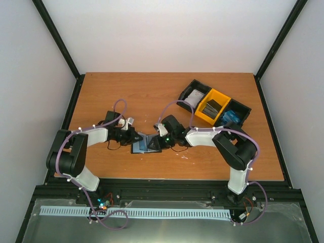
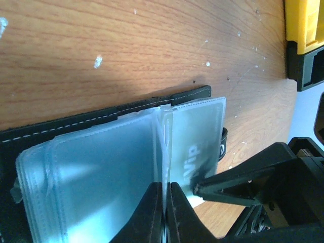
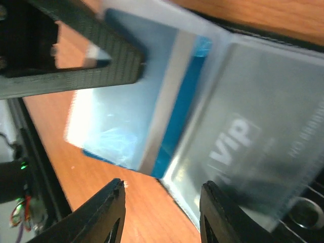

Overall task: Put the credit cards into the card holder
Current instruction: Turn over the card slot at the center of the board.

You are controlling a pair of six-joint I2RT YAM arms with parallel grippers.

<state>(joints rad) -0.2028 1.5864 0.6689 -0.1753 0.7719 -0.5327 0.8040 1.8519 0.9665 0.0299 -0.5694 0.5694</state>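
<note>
Gaping card holder [image 2: 101, 172] sleeving VIP card [image 2: 200, 152]

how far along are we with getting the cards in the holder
Early on. Done: one card marked VIP sits inside the open card holder. In hand: the left pincer is shut on a clear sleeve, and a blue card looks only partly in, with the right pincer open beside it. Left: more cards wait in the tray.
</note>
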